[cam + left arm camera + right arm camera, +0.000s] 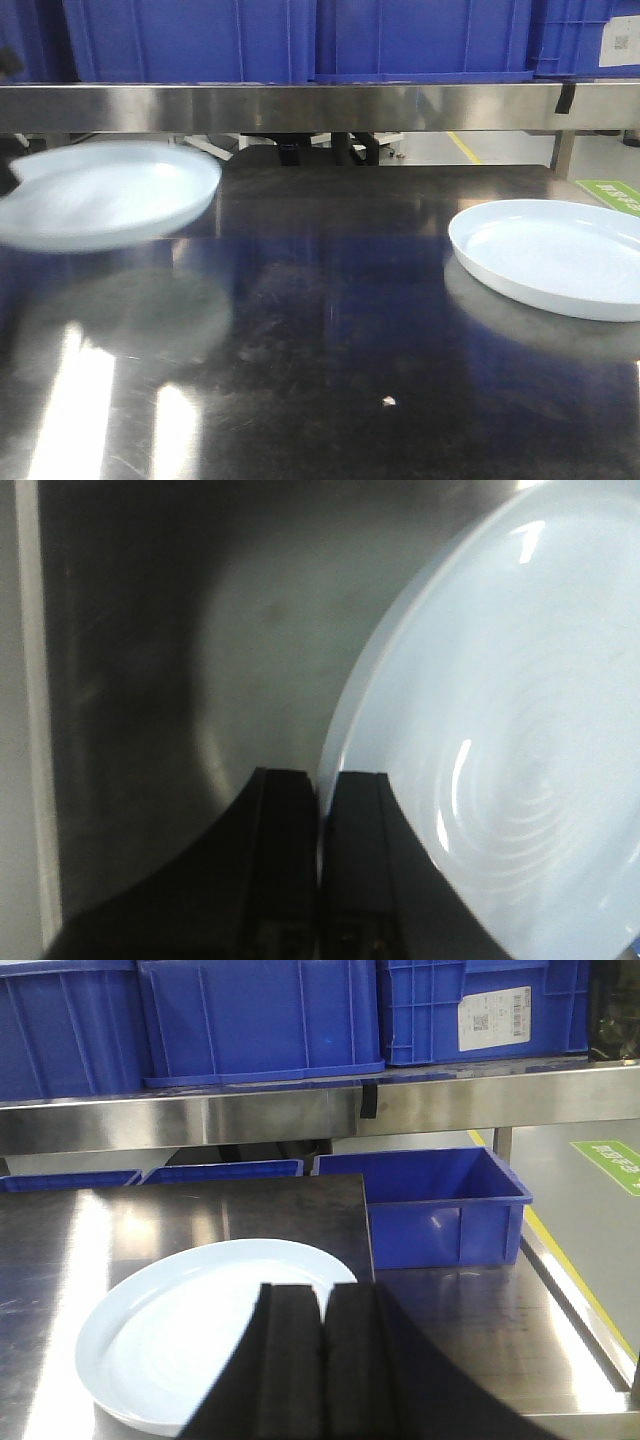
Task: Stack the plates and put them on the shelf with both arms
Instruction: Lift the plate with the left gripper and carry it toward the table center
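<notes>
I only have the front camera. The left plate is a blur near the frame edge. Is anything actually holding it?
Observer: Yes. The left wrist camera shows the left gripper shut on the rim of the left plate.
Operator: And on the right?
Observer: The right gripper is held short of the right plate with its jaws together. It does not pinch the rim.
Operator: Anything past that plate?
Observer: An open blue crate stands behind it, to the right.
</notes>
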